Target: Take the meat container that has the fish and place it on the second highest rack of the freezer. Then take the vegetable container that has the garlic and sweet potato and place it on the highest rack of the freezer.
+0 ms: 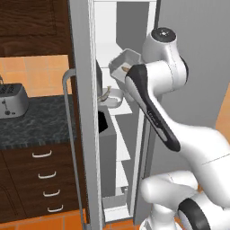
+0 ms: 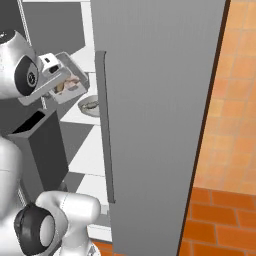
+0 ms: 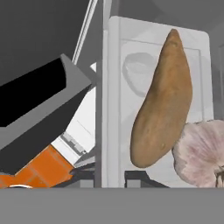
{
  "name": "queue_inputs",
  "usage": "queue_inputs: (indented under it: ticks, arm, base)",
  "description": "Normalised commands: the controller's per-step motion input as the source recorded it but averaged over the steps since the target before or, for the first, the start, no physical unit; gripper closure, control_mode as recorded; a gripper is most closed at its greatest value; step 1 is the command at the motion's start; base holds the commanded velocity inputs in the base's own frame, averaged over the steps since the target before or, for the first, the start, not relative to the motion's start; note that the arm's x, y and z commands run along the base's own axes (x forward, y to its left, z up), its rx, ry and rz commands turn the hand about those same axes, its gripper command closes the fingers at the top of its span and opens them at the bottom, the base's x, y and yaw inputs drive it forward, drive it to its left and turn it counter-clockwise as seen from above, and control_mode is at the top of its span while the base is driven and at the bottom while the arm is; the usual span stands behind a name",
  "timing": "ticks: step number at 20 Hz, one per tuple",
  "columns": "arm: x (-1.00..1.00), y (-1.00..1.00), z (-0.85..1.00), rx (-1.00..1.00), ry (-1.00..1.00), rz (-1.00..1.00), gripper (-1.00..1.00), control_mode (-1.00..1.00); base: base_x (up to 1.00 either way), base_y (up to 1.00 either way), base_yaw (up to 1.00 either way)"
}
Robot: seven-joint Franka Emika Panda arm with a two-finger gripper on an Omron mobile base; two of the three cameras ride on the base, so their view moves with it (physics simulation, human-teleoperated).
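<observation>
My gripper [image 3: 109,178] is shut on the rim of the white vegetable container [image 3: 114,87], which holds the brown-orange sweet potato [image 3: 162,109] and the pinkish garlic [image 3: 201,153]. In the base views this container [image 1: 126,60] [image 2: 70,82] hangs tilted inside the open freezer [image 2: 160,125], high among its white shelves. Just below it, the fish container [image 1: 111,96] [image 2: 91,106] rests on a white shelf [image 2: 75,116], with the fish dimly visible inside. My hand [image 2: 50,67] is at the container's near edge.
A dark grey open-topped bin [image 1: 107,148] [image 2: 40,145] is on the inner side of the open left door. The freezer doors with long bar handles [image 1: 69,134] [image 2: 105,125] flank the narrow opening. A toaster [image 1: 11,101] sits on the dark counter [image 1: 40,121] at left, above drawers.
</observation>
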Motion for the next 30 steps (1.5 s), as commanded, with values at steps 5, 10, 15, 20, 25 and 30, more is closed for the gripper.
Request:
queue_inputs:
  ticks: [5, 10, 15, 20, 25, 30]
  arm:
    - [1.00, 0.27, 0.14, 0.03, 0.00, 0.03, 1.00, -1.00]
    - [1.00, 0.03, 0.02, 0.00, 0.01, 0.04, 1.00, -1.00]
    - [1.00, 0.34, 0.14, 0.00, 0.00, 0.00, 1.00, -1.00]
    - [0.97, 0.32, 0.25, 0.00, 0.00, -0.01, 1.00, -1.00]
    - [0.85, 0.05, 0.22, -0.02, 0.00, -0.02, 1.00, -1.00]
    - [1.00, 0.00, -0.03, 0.00, 0.11, -0.02, 1.00, -1.00]
  base:
    - [0.00, 0.00, 0.00]
    - [0.00, 0.00, 0.00]
    - [0.00, 0.00, 0.00]
    - [0.00, 0.00, 0.00]
    - [0.00, 0.00, 0.00]
    - [0.00, 0.00, 0.00]
